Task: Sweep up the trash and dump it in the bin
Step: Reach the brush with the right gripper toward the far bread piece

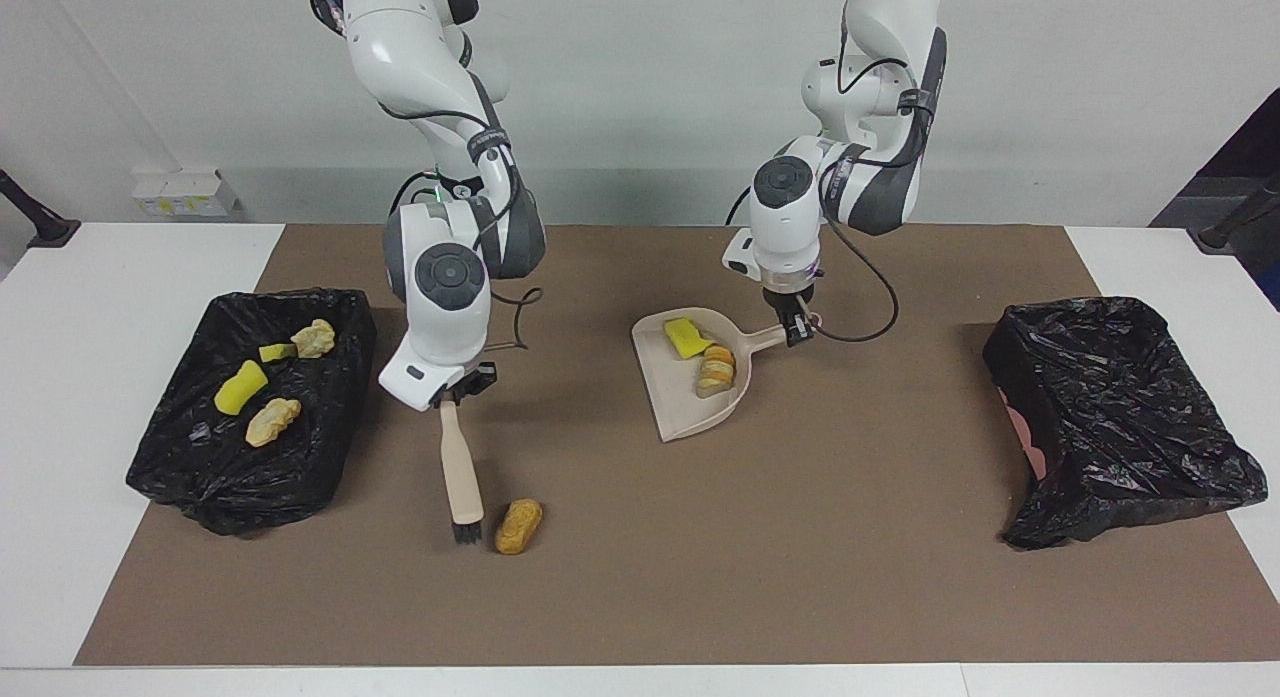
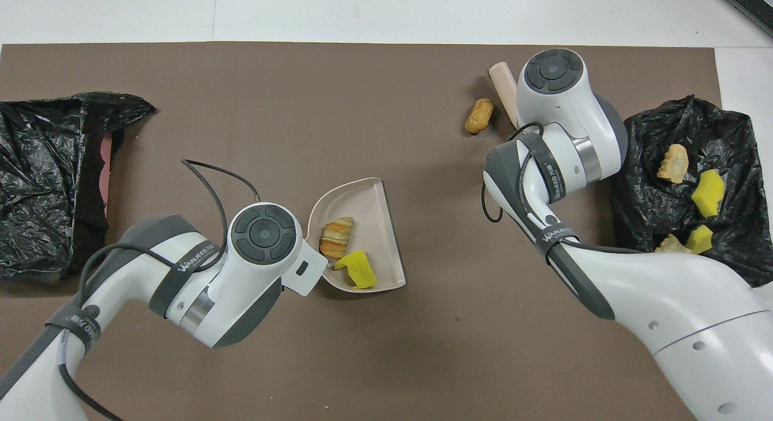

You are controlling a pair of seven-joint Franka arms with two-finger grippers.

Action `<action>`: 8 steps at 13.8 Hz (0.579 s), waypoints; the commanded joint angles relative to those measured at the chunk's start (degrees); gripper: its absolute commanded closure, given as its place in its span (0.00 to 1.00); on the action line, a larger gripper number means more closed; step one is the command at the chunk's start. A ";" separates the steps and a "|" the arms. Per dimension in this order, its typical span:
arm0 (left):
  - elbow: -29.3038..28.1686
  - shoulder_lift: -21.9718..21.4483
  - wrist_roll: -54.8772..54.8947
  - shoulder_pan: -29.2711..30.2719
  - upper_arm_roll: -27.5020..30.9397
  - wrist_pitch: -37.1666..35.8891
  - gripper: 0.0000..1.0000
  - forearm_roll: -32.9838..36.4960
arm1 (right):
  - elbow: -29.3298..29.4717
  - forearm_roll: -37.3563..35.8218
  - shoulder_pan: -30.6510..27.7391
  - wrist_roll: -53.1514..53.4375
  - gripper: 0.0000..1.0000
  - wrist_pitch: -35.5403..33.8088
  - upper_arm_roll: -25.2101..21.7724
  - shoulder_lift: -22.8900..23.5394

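right pincer [image 1: 452, 395]: you're clamped on the brush [image 1: 461, 474], bristles beside the bread lump [image 1: 518, 526]
left pincer [image 1: 795, 327]: you're gripping the dustpan [image 1: 676, 397] handle

A brown mat [image 1: 800, 577] covers most of the white table [image 1: 100, 277], with bare white strips showing at both ends and along the edge farthest from the robots. At the left arm's end a crumpled black bag [image 1: 1110, 407] sits on the mat's edge, a pink patch [image 1: 1030, 432] peeking through its side. By the wall, toward the right arm's end, there's a small white box [image 1: 185, 192]. A black stand [image 1: 35, 217] leans in at that corner, and a second stand [image 1: 1235, 222] leans in at the other.
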 commanded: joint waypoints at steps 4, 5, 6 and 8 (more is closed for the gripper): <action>-1.72 -2.05 -0.35 0.43 0.14 0.11 1.00 -0.83 | -8.98 -0.58 2.08 -15.64 1.00 -1.28 3.58 -5.51; -1.63 -2.05 -0.35 0.43 0.14 0.11 1.00 -0.83 | -10.40 -0.58 2.87 -15.66 1.00 -1.81 4.46 -6.48; -1.72 -2.05 -0.35 0.43 0.14 0.20 1.00 -0.83 | -11.28 -0.49 4.09 -15.66 1.00 -2.85 4.56 -7.27; -1.63 -2.05 -0.35 0.43 0.14 0.20 1.00 -0.83 | -13.30 1.34 7.16 -13.92 1.00 -4.18 4.99 -8.94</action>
